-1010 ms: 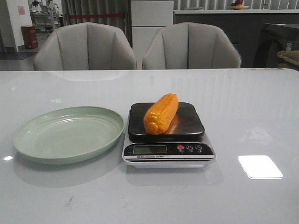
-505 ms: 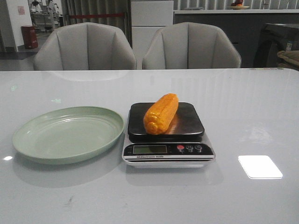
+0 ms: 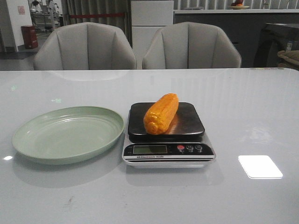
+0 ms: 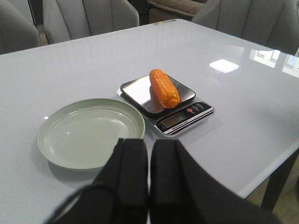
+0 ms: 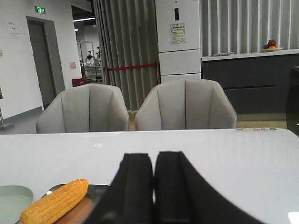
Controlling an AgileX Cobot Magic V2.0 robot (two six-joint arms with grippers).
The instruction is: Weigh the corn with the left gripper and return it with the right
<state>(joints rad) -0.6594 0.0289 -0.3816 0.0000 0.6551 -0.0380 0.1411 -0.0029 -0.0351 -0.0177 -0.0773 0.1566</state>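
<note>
The orange-yellow corn (image 3: 161,113) lies on the dark platform of the kitchen scale (image 3: 187,151) at the table's middle. It also shows in the left wrist view (image 4: 164,87) and the right wrist view (image 5: 54,201). The pale green plate (image 3: 28,140) sits empty left of the scale, also seen in the left wrist view (image 4: 60,149). My left gripper (image 4: 149,144) is shut and empty, held back from the plate and scale. My right gripper (image 5: 154,158) is shut and empty, right of the corn. Neither gripper shows in the front view.
Two grey chairs (image 3: 86,46) (image 3: 191,46) stand behind the table's far edge. The table's front edge and a corner show in the left wrist view (image 4: 280,154). A bright light reflection (image 3: 260,166) lies right of the scale.
</note>
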